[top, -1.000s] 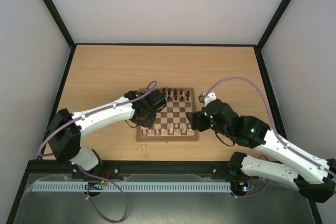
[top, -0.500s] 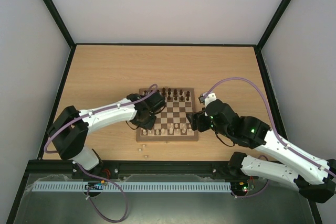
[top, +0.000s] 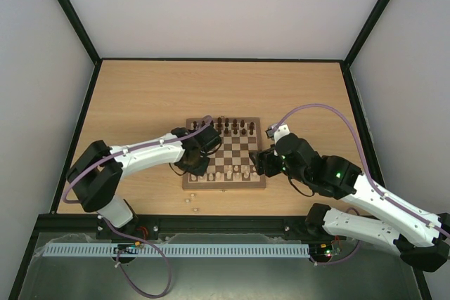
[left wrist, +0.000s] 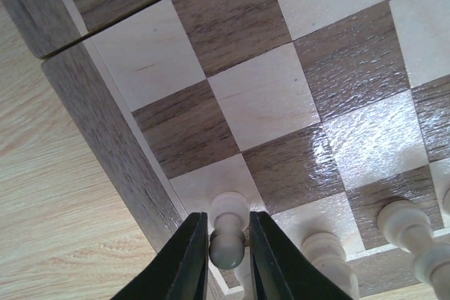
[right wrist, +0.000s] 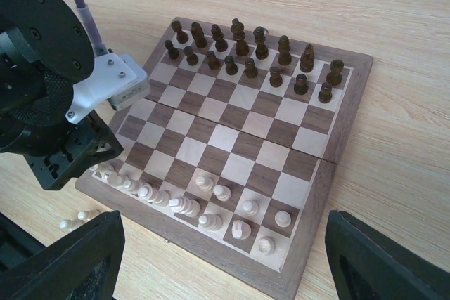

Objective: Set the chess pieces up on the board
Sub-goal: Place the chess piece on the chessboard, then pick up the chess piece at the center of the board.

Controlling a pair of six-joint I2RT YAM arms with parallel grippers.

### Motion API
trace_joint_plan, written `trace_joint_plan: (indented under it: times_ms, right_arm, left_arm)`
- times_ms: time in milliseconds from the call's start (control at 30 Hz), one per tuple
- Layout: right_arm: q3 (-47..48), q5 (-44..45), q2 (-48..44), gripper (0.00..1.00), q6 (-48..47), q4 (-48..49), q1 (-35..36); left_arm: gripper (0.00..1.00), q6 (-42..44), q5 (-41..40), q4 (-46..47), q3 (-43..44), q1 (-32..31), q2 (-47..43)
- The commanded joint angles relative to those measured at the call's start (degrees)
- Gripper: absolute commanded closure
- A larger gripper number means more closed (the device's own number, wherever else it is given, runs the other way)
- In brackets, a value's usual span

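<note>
Placing a pale pawn [left wrist: 228, 244] at the board's [right wrist: 232, 138] seven-o'clock corner, on the near ranks. Pinched almost shut on it with the left gripper [left wrist: 228, 224]. Gaping wide, holding nothing, with the right gripper [right wrist: 225, 247] at four o'clock. Next, likely: settle upright, release, lift straight, then fetch loose pieces [top: 193, 205] off-board at seven o'clock.

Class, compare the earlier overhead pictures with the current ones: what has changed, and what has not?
The left gripper, closed on a pale piece, moved along the board's left side toward its near-left corner. The right gripper, open, and the other pieces stayed put.
</note>
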Motion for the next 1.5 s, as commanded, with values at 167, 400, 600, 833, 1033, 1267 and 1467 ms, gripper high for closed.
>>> trace_joint_plan:
  times_ms: [167,400,600,833,1033,1267,1467]
  right_arm:
    - [-0.7,-0.1,-0.9,0.21,-0.7,0.3,-0.2]
    - [-0.8,-0.4,-1.2,0.21,-0.8,0.4,-0.3]
    - [-0.8,-0.4,-1.2,0.21,-0.9,0.5,-0.3]
    - [-0.5,0.0,-1.6,0.00,-0.7,0.3,-0.2]
    - [-0.5,0.3,-2.6,0.01,-0.5,0.4,-0.3]
    - [-0.5,-0.1,-1.7,0.01,-0.6,0.3,-0.2]
    - [-0.6,0.0,-1.7,0.01,-0.6,0.4,-0.3]
  left_arm:
    - [0.77,0.2,-0.6,-1.1,0.9,0.3,0.4]
    - [0.66,-0.1,-3.1,-4.3,5.0,0.4,-0.9]
    - [0.54,-1.9,-4.7,-9.2,9.4,0.3,-7.9]
    - [0.32,-5.0,-0.9,-11.0,4.6,-2.4,-21.0]
    - [0.20,-11.8,1.7,-12.0,-2.1,-10.7,-29.0]
    - [0.18,-23.3,2.1,-10.3,-10.0,-21.6,-31.7]
    - [0.19,-26.3,2.1,-5.7,-13.9,-25.3,-28.7]
